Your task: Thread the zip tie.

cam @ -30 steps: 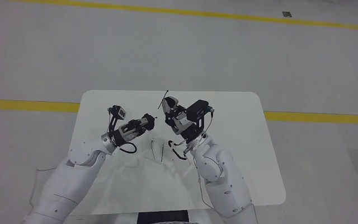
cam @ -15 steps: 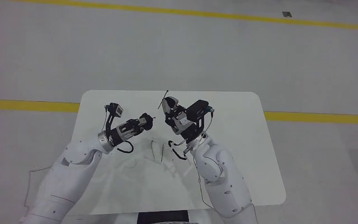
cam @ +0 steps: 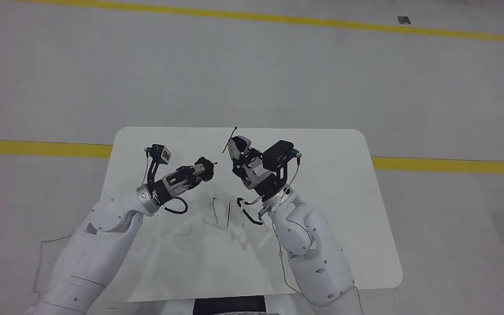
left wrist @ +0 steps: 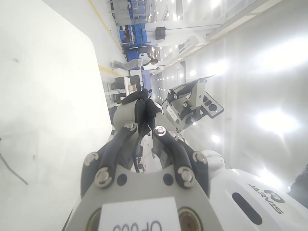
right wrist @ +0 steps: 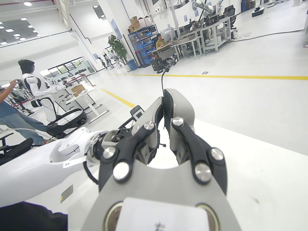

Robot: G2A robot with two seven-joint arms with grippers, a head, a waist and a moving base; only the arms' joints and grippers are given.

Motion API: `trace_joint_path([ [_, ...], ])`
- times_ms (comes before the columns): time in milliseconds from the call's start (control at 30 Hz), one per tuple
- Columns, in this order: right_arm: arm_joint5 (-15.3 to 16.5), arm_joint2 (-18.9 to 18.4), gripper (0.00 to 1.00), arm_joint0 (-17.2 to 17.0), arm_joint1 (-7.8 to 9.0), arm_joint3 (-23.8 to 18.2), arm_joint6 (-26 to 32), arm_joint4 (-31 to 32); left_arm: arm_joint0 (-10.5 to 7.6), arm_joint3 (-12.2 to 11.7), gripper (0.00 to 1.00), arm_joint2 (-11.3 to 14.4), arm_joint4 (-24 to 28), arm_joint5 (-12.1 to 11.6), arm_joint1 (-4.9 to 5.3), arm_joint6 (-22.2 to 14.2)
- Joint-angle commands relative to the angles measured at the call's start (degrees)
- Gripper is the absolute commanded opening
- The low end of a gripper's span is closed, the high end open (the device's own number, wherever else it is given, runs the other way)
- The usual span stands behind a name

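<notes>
Clamping zip tie point(right wrist: 163, 80) in right gripper point(right wrist: 164, 98); holding left gripper point(left wrist: 144, 100) pressed together, facing it, above white surface point(cam: 331, 157).

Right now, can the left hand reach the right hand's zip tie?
Probably yes: the zip tie sticks out past the right hand into open air, and the left hand faces it with only a bare gap between. It is shut, though.

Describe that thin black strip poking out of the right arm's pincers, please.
The zip tie is a thin, black, plastic-looking strip, slightly curved, with a small blocky head at its free end. The right gripper clamps its lower part between shut jaws, so it sticks out past them, held in the air above the white table. Nothing else touches it.
</notes>
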State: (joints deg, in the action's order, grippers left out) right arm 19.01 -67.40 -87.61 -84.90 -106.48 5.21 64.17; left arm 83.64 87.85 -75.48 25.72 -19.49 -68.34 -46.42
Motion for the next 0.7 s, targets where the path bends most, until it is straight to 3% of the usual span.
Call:
trace_joint_path([
  [0, 0.0, 0.0, 0.0, 0.0, 0.0, 0.0, 0.0, 0.0, 0.61, 1.02, 0.0, -0.58, 0.09, 0.01, -0.13, 0.48],
  [133, 0.0, 0.0, 0.0, 0.0, 0.0, 0.0, 0.0, 0.0, 1.48, 1.89, 0.0, -1.26, -0.16, 0.01, -0.49, -0.2],
  [433, -0.16, 0.01, 0.0, 0.0, 0.02, -0.04, -0.12, 0.13, 1.48, 1.89, 0.0, -1.26, -0.16, 0.01, -0.49, -0.2],
  [667, -0.2, 1.17, 0.0, -1.32, 0.68, -1.5, -2.22, 6.8, 1.48, 1.89, 0.0, -1.26, -0.16, 0.01, -0.49, -0.2],
])
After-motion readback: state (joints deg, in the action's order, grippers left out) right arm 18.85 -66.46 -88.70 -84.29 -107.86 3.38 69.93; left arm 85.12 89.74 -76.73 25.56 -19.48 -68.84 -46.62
